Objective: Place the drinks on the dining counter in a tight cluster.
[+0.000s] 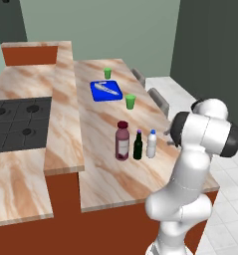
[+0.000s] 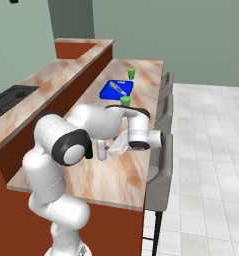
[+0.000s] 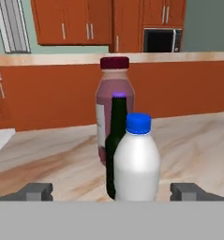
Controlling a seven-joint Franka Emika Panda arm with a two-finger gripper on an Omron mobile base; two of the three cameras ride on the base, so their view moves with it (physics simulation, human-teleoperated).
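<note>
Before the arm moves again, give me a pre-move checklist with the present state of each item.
1. All three drinks on the dining counter: ok. The maroon bottle, the green bottle and the white bottle stand on it.
2. Bottles upright: ok, all three.
3. Cluster tight: ok in the left base view, a close row; whether they touch, cannot tell.
4. Gripper empty: ok. Its fingertips stand wide on either side of the white bottle and clear of it in the hand view.
5. Retreat path free of the green cup and the blue tray: ok, both sit farther along the counter.
</note>
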